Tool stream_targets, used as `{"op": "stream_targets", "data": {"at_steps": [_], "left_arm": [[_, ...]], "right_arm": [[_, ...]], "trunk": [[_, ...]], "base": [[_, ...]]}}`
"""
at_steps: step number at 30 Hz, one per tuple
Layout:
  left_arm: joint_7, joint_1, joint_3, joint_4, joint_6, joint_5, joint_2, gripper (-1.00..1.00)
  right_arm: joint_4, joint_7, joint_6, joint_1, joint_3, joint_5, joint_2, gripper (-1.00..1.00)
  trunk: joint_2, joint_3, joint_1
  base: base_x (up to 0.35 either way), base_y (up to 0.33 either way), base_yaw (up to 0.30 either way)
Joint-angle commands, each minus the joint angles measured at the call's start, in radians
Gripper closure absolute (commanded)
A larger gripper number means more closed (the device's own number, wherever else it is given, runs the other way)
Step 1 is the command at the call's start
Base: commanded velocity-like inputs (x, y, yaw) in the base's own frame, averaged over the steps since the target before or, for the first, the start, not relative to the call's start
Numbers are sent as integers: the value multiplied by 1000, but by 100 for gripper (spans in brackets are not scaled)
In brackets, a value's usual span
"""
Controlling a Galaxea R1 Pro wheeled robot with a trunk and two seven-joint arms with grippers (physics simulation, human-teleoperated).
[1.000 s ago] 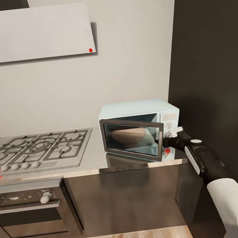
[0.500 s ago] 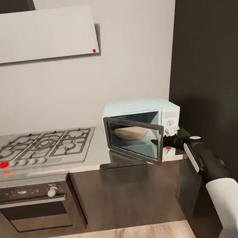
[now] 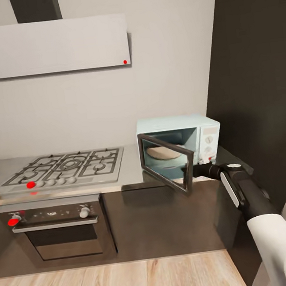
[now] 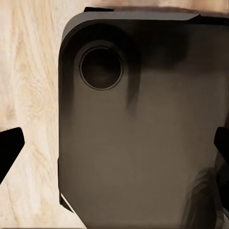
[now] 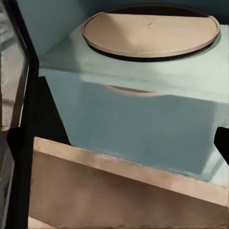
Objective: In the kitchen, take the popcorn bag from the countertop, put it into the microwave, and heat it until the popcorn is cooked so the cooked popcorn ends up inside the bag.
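Right gripper (image 3: 195,171) sits at the free edge of the microwave door (image 3: 168,167), at about 5 o'clock from the microwave (image 3: 177,132). I can't tell from here whether its jaws are pinched on that edge or just hooked behind it. What has changed in the last second is the door. It was only part open, and now it stands swung well out toward me, past the front of the countertop (image 3: 133,173), with the cavity plainly exposed. The whole scene has also slid and pulled back in the head view, with more wooden floor (image 3: 119,283) and more of the oven (image 3: 59,228) showing. I take that to be the robot backing off as it draws the door, not the kitchen moving.

Inside the cavity lies a flat tan turntable (image 3: 164,152), seen close up by the right wrist camera (image 5: 150,31), with nothing resting on it. The microwave stands on the counter at 3 o'clock from the gas hob (image 3: 66,167). I can't say where the popcorn bag is.

Left gripper (image 4: 114,148) hangs with its fingers spread wide and nothing between them, above the robot's own dark base and the floor.

To my eye the oven is now ready for loading, and fetching the bag is the job ahead.
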Motion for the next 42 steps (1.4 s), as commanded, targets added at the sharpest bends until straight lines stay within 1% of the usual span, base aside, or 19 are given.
{"op": "stream_targets", "data": {"at_steps": [1,10,17,18,20,22,29,33,34,35,36,37,38,39,42], "left_arm": [[0,0,1,0,-1,7,0,-100],[0,0,0,0,-1,7,0,-100],[0,0,0,0,-1,7,0,-100],[-1,0,0,0,-1,7,0,-100],[-1,0,0,0,-1,7,0,-100],[0,0,0,0,-1,7,0,-100],[0,0,0,0,-1,7,0,-100],[0,0,0,0,-1,7,1,-100],[-1,0,0,0,-1,7,1,-100],[0,0,0,0,-1,7,1,-100],[-1,0,0,0,-1,7,1,-100],[-1,0,0,0,-1,7,1,-100],[0,0,0,0,-1,7,1,-100],[0,0,0,0,-1,7,1,-100],[-1,0,0,0,-1,7,1,-100]], "right_arm": [[-1,8,6,-1,-2,3,0,-100],[3,3,6,-1,-2,0,5,-100],[6,1,6,-1,-2,-1,23,-100],[7,1,6,-1,-3,-1,32,-100],[7,0,6,-1,-4,0,42,-100],[7,0,6,-1,-5,2,45,-100],[7,-6,3,-1,-8,5,44,-100],[7,-15,3,-1,-14,8,33,-100],[8,-18,2,-1,-22,9,32,-100],[9,-26,1,-1,-46,11,31,-100],[10,-30,0,-1,-59,12,29,-100],[10,-43,-1,-1,-81,12,21,-100],[10,-57,-4,-1,-93,13,8,-100],[11,-74,-7,-1,-101,13,-12,-100],[12,-91,-11,-1,-105,13,-25,-100]], "trunk": [[-1,-1,-1],[-1,-1,-1],[-1,-1,-1],[-1,-1,-1],[-1,-1,-1],[-1,-1,-1],[-1,-1,-1],[-1,-1,-1],[-1,-1,-1],[-1,-1,-1],[-1,-1,-1],[-1,-1,-1],[-1,-1,-1],[-1,-1,-1],[-1,-1,-1]], "base": [[-260,219,0],[-260,220,0],[-221,245,0],[-123,296,0],[-107,304,0],[-97,310,0],[-92,312,0],[-92,294,0],[-92,244,0],[-60,131,0],[-38,84,0],[-16,34,0],[-8,18,0],[-3,7,0],[-1,3,0]]}}
